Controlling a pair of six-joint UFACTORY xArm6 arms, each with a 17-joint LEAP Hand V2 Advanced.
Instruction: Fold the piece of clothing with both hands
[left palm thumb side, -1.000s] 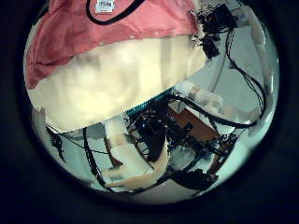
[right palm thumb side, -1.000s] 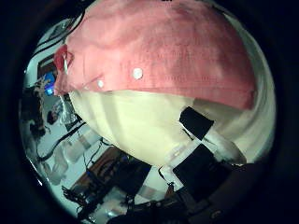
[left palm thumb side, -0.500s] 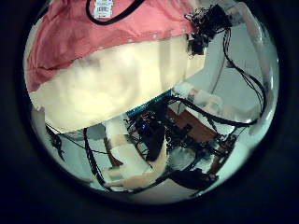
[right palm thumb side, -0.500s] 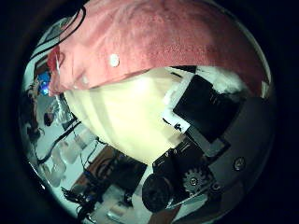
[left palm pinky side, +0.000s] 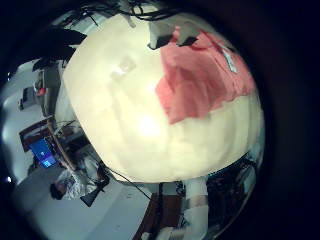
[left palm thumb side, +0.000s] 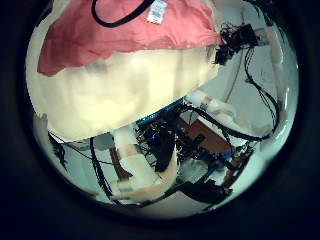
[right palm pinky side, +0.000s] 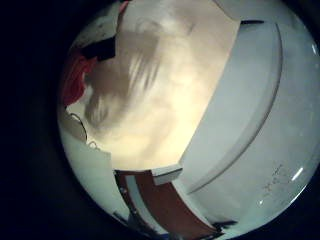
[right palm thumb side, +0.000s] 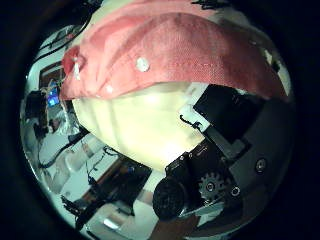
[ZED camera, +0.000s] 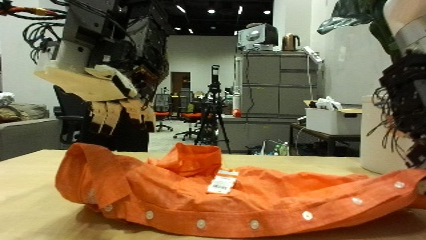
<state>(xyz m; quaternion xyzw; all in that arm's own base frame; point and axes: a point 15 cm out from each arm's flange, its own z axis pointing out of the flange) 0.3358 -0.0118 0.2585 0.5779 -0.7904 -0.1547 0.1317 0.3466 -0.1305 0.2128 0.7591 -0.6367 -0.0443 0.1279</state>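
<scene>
My left hand (ZED camera: 100, 85) hangs over the surface (ZED camera: 27, 215) with its fingers loose and drooping, holding nothing. As the outside view shows it, the orange shirt (ZED camera: 173, 190) lies at six o'clock beneath it, apart from my fingertips. My right hand (ZED camera: 404, 105) is up at the shirt's other end. Only dark parts of it show at the frame's edge, so I cannot tell whether its fingers are spread or curled, though it has hold of the cloth; the buttoned end lies at about seven o'clock from it. The shirt is a long, rumpled band across the surface, bunched higher under my left hand and thinning toward my right. A white label (ZED camera: 222, 184) lies near its middle, and a row of pale buttons (ZED camera: 304, 215) runs along the near edge. My palm views agree: cloth fills part of each, and in the right one it reaches my fingers. I judge the fold hardly begun, since the garment is neither flat nor squared. The step in hand is drawing the shirt toward my right hand, which already has its end. Next I should lower my left hand, pinch the cloth at its end too, and lift evenly with both hands so that it spreads rather than twists. The bunched heap under my left hand needs care, lest I catch several layers at once.
</scene>
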